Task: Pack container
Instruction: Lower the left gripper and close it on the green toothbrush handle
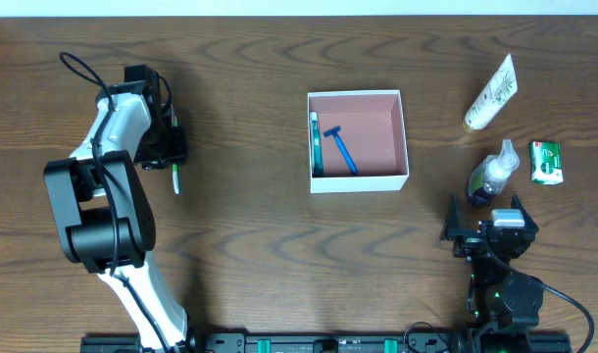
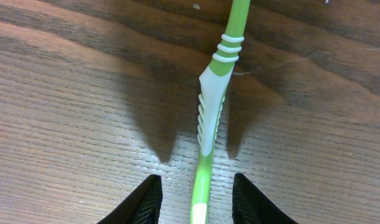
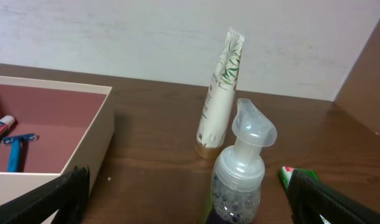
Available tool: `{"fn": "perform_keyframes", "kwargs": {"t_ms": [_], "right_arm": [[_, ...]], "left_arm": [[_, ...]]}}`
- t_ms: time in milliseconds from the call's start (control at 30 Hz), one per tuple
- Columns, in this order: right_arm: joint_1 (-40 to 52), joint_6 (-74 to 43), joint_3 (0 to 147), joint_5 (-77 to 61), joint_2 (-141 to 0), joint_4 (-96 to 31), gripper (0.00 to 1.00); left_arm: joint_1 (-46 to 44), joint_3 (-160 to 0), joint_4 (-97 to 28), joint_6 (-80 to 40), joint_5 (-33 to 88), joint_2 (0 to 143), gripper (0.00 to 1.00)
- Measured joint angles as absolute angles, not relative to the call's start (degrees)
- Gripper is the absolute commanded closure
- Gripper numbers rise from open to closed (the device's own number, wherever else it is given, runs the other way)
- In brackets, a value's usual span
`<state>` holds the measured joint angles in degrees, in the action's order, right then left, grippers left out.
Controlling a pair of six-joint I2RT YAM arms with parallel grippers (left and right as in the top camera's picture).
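Note:
The container (image 1: 359, 180) is a square white box with a pink inside, in the middle of the table. In it lie a blue razor (image 1: 342, 149) and a green-and-white tube (image 1: 317, 142). A green and white toothbrush (image 2: 212, 106) lies flat on the wood at the left. My left gripper (image 2: 196, 180) is open, a finger on each side of its handle with a gap to both. In the overhead view only the toothbrush end (image 1: 175, 179) shows beyond the left gripper (image 1: 172, 155). My right gripper (image 3: 190, 193) stands wide open at the near right, holding nothing.
A clear pump bottle (image 3: 238, 171) with dark liquid stands between and just ahead of the right fingers. Behind it stands a white leaf-printed tube (image 3: 220, 93). A green packet (image 1: 546, 162) lies to the right. The container's white wall (image 3: 90, 137) is left of the right gripper.

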<state>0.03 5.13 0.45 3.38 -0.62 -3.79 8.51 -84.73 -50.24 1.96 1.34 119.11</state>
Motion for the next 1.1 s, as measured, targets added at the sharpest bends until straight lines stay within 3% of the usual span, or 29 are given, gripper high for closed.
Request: {"fn": "perform_keyframes", "kwargs": {"t_ms": [1100], "right_arm": [[0.0,5.1,0.4,3.4,-0.6,-3.8,0.01]], "left_arm": [[8.5,-84.7,-48.8,1.9,2.6,119.1,0.62]]}}
